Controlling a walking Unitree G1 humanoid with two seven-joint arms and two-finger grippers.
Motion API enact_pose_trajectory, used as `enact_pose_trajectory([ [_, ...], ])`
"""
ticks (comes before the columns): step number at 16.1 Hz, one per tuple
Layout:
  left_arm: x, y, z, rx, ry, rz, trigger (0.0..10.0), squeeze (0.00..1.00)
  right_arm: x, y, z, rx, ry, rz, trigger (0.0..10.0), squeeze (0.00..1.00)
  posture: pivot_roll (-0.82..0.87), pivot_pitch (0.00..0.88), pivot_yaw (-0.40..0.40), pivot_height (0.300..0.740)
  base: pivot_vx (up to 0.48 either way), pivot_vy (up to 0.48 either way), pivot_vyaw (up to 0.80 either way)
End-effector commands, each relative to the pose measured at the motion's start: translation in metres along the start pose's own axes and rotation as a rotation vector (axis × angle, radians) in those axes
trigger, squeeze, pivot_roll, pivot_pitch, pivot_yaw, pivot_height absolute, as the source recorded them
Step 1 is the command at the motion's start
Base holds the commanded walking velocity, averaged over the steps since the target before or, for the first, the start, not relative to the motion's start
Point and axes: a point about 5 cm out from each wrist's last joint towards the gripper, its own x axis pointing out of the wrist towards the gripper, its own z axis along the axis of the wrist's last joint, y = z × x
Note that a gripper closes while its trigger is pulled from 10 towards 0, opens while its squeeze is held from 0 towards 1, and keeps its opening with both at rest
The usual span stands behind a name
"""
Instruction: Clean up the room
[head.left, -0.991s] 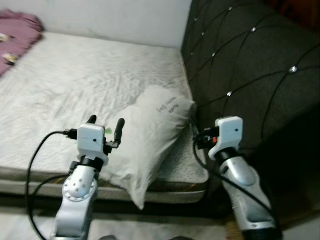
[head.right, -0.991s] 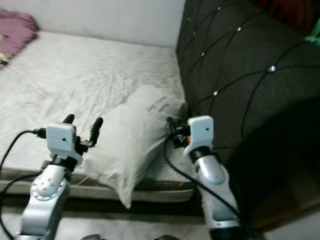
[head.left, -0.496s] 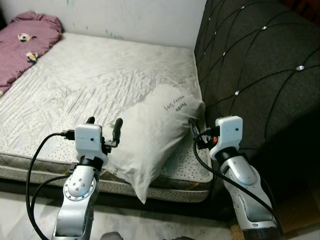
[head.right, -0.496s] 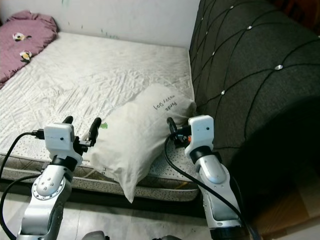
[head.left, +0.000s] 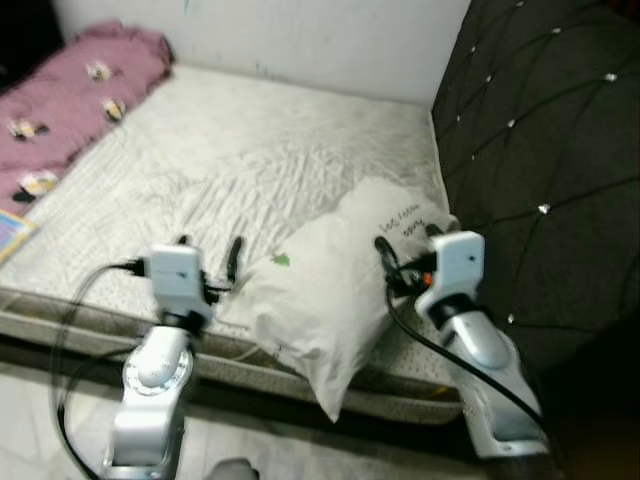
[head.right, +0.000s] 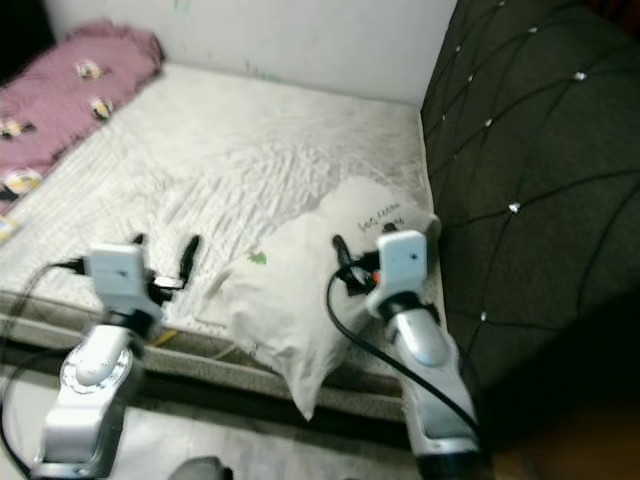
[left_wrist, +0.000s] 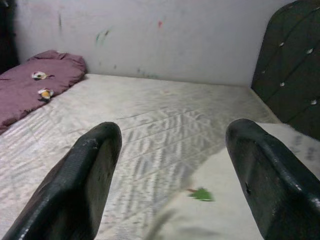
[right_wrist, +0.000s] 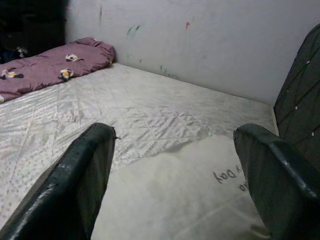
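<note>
Right now one white pillow (head.left: 340, 290) is lying near the mattress (head.left: 250, 170) edge, by the dark tufted headboard (head.left: 545, 150), one corner hanging over the side. Two grippers are hovering over it, neither holding anything: the left gripper (head.left: 208, 247) is sitting spread open beside the pillow's near edge, and the right gripper (right_wrist: 175, 185) is gaping wide above its lettered end. One purple blanket (head.left: 75, 95) is bunching at the far corner.

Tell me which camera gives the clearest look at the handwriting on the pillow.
Right wrist view: the writing on the pillow is large and sharp there. Both eye views show it small and blurred; the left wrist view shows just faint marks at the pillow's far edge.
</note>
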Motion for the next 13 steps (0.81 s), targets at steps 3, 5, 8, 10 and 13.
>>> enact_pose_trajectory([
  [3, 0.0021, -0.0053, 0.0026, 0.009, -0.017, -0.034, 10.0, 0.0, -0.0003, -0.0036, 0.0, -0.008, 0.006, -0.015, 10.0, 0.0, -0.02, 0.0, -0.09, 0.74, 0.0, 0.272, 0.0],
  [5, 0.0025, -0.0065, 0.0058, -0.009, -0.032, -0.069, 10.0, 0.0, 0.0006, -0.0033, 0.0011, -0.005, 0.0, -0.019, 10.0, 0.0, -0.02, 0.0, -0.088, 0.74, 0.0, 0.0, 0.0],
  [8, 0.0002, -0.0098, 0.0069, -0.025, -0.039, -0.105, 10.0, 0.0, -0.0002, -0.0045, -0.0003, 0.004, 0.009, -0.025, 10.0, 0.0, -0.02, 0.0, -0.088, 0.74, 0.087, 0.0, -0.18],
  [10, -0.0001, -0.0104, 0.0068, -0.03, -0.039, -0.112, 10.0, 0.0, -0.0002, -0.0047, -0.0005, 0.004, 0.008, -0.026, 10.0, 0.0, -0.02, 0.0, -0.088, 0.74, 0.291, 0.0, -0.5],
  [13, -0.0006, -0.0098, 0.0067, -0.032, -0.04, -0.119, 10.0, 0.0, -0.0003, -0.0038, -0.0006, 0.001, 0.007, -0.026, 10.0, 0.0, -0.02, 0.0, -0.086, 0.74, 0.308, 0.0, 0.0],
])
